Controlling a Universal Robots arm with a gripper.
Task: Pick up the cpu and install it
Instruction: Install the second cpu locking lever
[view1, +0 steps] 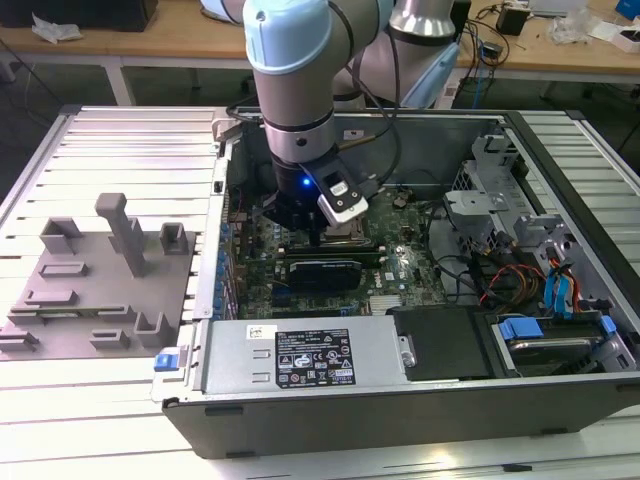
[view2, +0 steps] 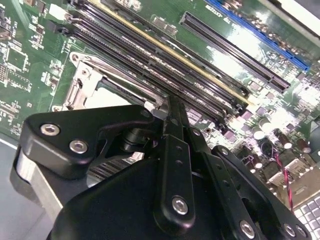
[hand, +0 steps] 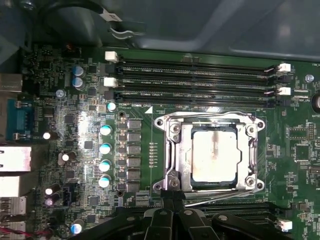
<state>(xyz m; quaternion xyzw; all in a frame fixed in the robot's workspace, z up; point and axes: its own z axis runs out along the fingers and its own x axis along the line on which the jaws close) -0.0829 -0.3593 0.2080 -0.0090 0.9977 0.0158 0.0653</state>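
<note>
We see the cpu (hand: 214, 154) lying in the motherboard socket (hand: 172, 150), light, thin, fragile, best held by its edges, while our hand (hand: 169, 210) hovers beside it, fingers together and empty.

A silvery square cpu (hand: 214, 154) is lying flat inside the metal-framed square socket (hand: 172, 150) on the green motherboard (hand: 90, 130), itself sitting in the open dark grey computer case (view1: 420, 410). Long black memory slots (hand: 195, 82) are running alongside the socket. The black gripper (view1: 315, 232) is hanging just over the socket. A grey plastic block fixture (view1: 95, 290) is resting outside the case, at the exterior view's left.
</note>
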